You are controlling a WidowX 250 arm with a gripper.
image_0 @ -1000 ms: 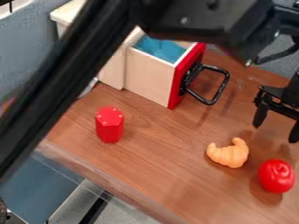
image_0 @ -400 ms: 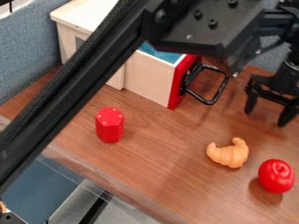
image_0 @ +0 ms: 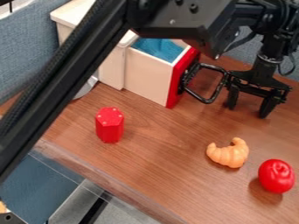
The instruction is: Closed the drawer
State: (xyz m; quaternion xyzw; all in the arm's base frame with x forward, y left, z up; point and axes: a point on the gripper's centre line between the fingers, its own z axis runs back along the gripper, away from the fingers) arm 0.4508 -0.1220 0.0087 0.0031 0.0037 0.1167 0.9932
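On far side of worktop point(image_0: 158, 153), drawer point(image_0: 143, 81) juts open from cabinet point(image_0: 112, 72). Tool point(image_0: 250, 101) beside handle point(image_0: 219, 87), fingers wide apart. From where I stand: finger might snag handle loop, or off-centre push twist drawer and jam it.

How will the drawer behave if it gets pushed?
The drawer looks like stiff wood, so it should slide back without bending. Its walls look thin, so it's probably fairly light. The handle juts out from the red front, so it would likely take the push first.
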